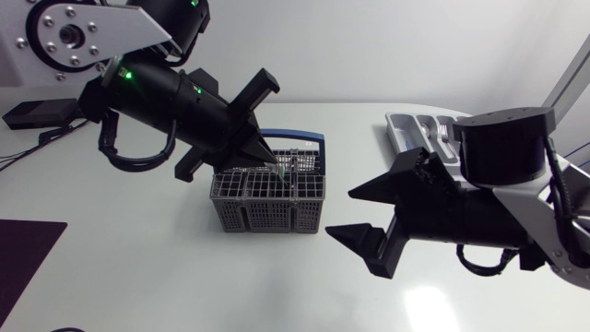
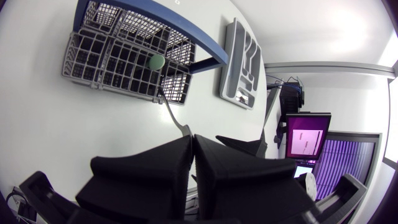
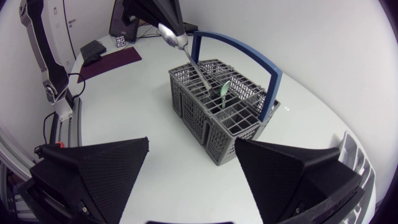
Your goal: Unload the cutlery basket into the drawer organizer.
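A grey cutlery basket (image 1: 267, 212) with a blue handle (image 1: 295, 138) stands mid-table. Directly above it my left gripper (image 1: 277, 164) is shut on a silver spoon (image 2: 168, 109). It grips the bowl end (image 3: 171, 36), and the spoon's silver handle tip (image 2: 155, 61) hangs down at the basket's (image 2: 118, 62) top. My right gripper (image 1: 355, 214) stands open and empty to the right of the basket (image 3: 199, 118), fingers pointing at it. The grey drawer organizer (image 1: 410, 124) lies at the back right, behind my right arm, partly hidden by it.
Some cutlery (image 1: 442, 138) lies in the organizer (image 2: 239, 62). A dark mat (image 1: 28, 254) covers the table's front left corner. At the back left a black device (image 1: 37, 112) lies with cables beside it.
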Tool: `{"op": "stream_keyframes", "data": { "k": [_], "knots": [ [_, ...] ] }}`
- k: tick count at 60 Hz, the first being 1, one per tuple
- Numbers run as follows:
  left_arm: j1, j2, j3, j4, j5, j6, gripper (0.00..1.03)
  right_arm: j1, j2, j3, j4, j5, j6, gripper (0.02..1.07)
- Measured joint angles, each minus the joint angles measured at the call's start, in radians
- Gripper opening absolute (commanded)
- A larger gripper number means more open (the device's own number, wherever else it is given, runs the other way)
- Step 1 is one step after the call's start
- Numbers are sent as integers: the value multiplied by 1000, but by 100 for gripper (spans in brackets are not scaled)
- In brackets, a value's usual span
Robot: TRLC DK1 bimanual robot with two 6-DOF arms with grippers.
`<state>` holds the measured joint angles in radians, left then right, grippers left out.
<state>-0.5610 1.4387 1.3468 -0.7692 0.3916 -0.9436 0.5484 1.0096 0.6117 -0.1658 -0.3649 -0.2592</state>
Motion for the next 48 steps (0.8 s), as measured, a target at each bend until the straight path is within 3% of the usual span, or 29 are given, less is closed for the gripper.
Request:
{"op": "stream_keyframes", "data": {
  "k": [13,29,48],
  "knots": [
    [-4,14,0,-1,61,-3,7,153,60,0,139,217,2,97],
    [-8,70,1,-1,133,-3,7,183,170,0,274,270,2,88],
    [-8,113,12,-1,212,-3,7,217,262,0,389,314,-6,49]
  ]
}}
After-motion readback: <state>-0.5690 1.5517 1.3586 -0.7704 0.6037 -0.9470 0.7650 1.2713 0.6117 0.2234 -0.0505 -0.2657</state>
